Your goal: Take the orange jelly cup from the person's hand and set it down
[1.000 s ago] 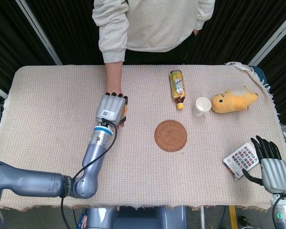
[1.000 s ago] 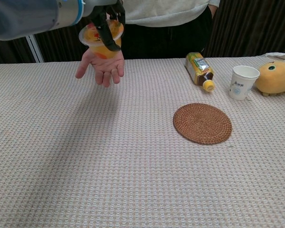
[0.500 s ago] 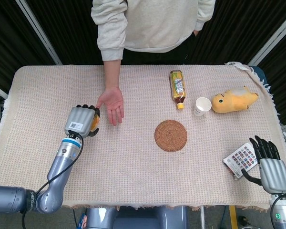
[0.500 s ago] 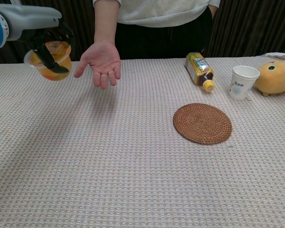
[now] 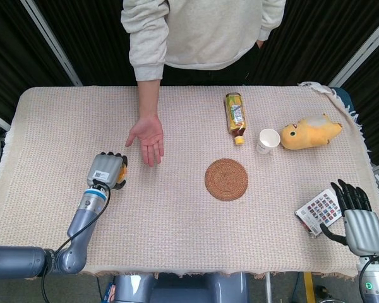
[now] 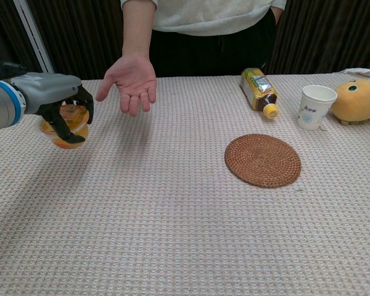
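Note:
My left hand (image 5: 107,169) (image 6: 61,105) grips the orange jelly cup (image 6: 64,126) from above, low over the table left of the middle. In the head view only a sliver of the orange jelly cup (image 5: 123,171) shows beside the fingers. The person's hand (image 5: 146,136) (image 6: 131,79) stays held out, palm up and empty, to the right of and beyond my left hand. My right hand (image 5: 359,218) hovers over the table's near right corner, fingers spread, holding nothing.
A round woven coaster (image 5: 226,179) (image 6: 263,160) lies mid-table. Behind it lie a drink bottle (image 5: 235,117) (image 6: 258,90), a white paper cup (image 5: 268,139) (image 6: 314,106) and a yellow plush toy (image 5: 311,132) (image 6: 360,97). A patterned card (image 5: 320,211) lies near my right hand.
My left hand lifted the jelly cup off the person's palm, carried it left and toward me, then lowered it close to the table. The right hand held still.

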Controlling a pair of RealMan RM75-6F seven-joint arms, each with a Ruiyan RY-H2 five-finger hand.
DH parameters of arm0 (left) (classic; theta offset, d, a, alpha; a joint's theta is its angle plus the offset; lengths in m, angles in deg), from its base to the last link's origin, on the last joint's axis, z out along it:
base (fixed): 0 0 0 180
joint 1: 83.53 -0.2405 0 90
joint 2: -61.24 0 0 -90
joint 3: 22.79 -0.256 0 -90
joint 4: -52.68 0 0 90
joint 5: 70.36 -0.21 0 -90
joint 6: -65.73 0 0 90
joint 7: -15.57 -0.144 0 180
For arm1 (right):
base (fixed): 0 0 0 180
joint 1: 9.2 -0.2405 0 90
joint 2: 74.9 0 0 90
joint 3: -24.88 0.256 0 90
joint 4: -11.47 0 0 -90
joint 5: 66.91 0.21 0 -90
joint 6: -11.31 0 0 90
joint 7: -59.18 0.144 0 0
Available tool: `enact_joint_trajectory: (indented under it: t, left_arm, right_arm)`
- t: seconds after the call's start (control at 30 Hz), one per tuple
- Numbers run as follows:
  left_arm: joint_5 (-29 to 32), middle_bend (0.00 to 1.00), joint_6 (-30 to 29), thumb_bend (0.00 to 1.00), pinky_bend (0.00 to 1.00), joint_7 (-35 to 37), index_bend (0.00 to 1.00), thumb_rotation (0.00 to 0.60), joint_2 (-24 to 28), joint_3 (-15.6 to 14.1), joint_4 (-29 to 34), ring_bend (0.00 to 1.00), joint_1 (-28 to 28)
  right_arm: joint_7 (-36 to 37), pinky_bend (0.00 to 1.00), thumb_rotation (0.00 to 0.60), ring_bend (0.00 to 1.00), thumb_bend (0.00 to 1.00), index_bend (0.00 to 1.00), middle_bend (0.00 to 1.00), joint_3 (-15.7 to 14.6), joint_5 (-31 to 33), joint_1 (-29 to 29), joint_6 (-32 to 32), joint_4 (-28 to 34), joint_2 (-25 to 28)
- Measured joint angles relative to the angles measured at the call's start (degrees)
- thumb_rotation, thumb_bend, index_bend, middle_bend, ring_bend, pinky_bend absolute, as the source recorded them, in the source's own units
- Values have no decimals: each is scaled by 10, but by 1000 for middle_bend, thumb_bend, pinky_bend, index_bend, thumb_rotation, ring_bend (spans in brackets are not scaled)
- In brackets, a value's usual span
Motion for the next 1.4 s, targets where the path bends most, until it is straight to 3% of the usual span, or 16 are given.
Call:
enact_joint_trajectory:
  t: [0.2,0.4,0.5,0.67,1.0,1.2,1.4]
  left_arm:
    - [-11,379,7,521,396,-1,500,600,-24,-13,-32,361,-9]
    - [-21,81,17,318,158,-3,300,600,-27,-22,-37,115,-17]
    - [-17,8,25,255,99,-7,204,600,-21,-25,-31,13,-20]
    - [-6,0,34,228,29,-20,123,600,-9,-28,-17,0,-21]
    - [-48,0,20,227,25,-1,114,600,23,-32,25,0,-40]
    - [-153,0,-41,192,0,28,62,600,59,-55,66,0,-77]
    - [-307,0,-158,145,0,62,0,600,114,-114,96,0,-159]
  right_arm:
    - [0,0,600,0,140,0,0,0,0,0,1,0,0]
    - [-1,0,600,0,139,0,0,0,-1,0,1,0,-1]
    - [-2,0,600,0,138,0,0,0,-2,0,1,0,-1]
    - [-3,0,600,0,138,0,0,-1,-2,0,2,0,-1]
    - [-3,0,600,0,140,0,0,0,-1,0,1,0,-1]
    - [-4,0,600,0,139,0,0,0,-3,0,2,-2,-1]
    - [-11,0,600,0,140,0,0,1,-5,-2,2,-3,-4]
